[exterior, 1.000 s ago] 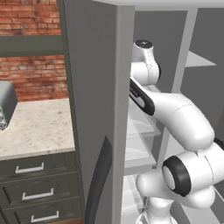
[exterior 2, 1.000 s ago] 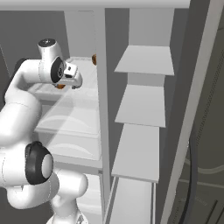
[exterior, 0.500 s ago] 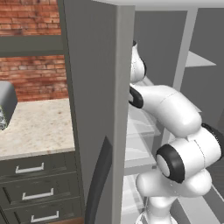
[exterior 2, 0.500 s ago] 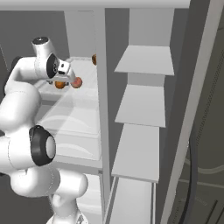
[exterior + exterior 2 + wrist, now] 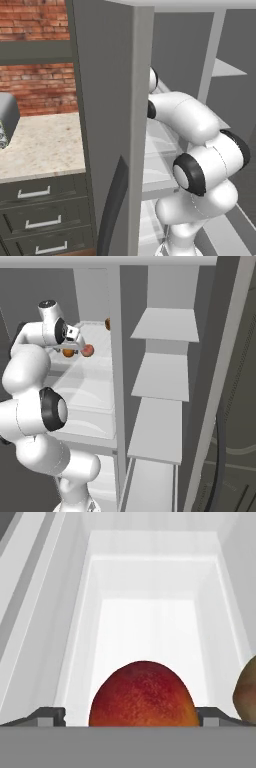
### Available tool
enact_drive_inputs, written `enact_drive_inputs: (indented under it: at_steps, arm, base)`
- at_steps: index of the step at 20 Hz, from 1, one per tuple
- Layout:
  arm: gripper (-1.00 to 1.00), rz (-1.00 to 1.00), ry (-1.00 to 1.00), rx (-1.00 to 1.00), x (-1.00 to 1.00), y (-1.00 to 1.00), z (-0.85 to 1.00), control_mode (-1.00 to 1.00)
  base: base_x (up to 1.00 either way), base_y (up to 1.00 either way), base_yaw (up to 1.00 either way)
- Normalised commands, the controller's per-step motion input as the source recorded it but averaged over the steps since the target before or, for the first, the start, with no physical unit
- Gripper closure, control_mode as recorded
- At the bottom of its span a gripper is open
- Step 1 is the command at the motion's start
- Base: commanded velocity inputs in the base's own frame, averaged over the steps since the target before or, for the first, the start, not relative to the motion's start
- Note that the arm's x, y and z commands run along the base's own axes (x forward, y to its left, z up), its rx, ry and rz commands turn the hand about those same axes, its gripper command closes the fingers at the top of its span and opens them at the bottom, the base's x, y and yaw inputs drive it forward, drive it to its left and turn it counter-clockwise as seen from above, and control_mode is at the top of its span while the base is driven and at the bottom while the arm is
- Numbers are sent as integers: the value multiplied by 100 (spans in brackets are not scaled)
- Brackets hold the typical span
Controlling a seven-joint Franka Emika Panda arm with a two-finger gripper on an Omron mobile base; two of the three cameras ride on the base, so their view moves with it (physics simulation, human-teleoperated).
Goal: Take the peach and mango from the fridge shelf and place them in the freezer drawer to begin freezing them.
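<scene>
The peach (image 5: 142, 694) lies on the ribbed translucent fridge shelf (image 5: 150, 627), reddish with an orange lower side. My gripper (image 5: 132, 717) is open, and its dark fingertips (image 5: 50, 716) stand wide on either side of the peach without touching it. The mango (image 5: 247, 692), orange-brown, sits just beyond one fingertip at the frame's right edge. In the right base view the gripper (image 5: 80, 345) hangs low over the shelf (image 5: 85, 381), with the peach (image 5: 88, 350) between its fingers and the mango (image 5: 68, 352) just beyond them. The freezer drawer is out of view.
The open fridge door (image 5: 107, 125) stands left of the arm, with a stone counter (image 5: 40, 145) and dark handled drawers (image 5: 35, 192) beyond it. A vertical divider (image 5: 115, 356) separates plain grey shelves (image 5: 165, 323) on the right. Another orange item (image 5: 107, 323) sits at the shelf's back.
The arm has folded in and come down. The hand has sunk closer to the shelf, and the mango, earlier hidden behind the hand, now shows just beyond the fingertips.
</scene>
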Motion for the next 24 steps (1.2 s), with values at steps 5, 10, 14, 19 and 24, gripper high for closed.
enact_drive_inputs:
  at_steps: [5,10,14,19,24]
  arm:
    - [100,0,-3,0,0,0,-41,-100]
    - [100,0,-13,0,-14,0,-14,-100]
    - [100,0,-24,2,-98,-6,2,-100]
    - [100,0,-16,10,-100,-48,2,-100]
    - [100,0,-3,7,-100,-40,-9,-100]
  base:
    - [0,0,0]
    - [0,0,0]
    - [0,0,0]
    - [0,0,0]
    - [0,0,0]
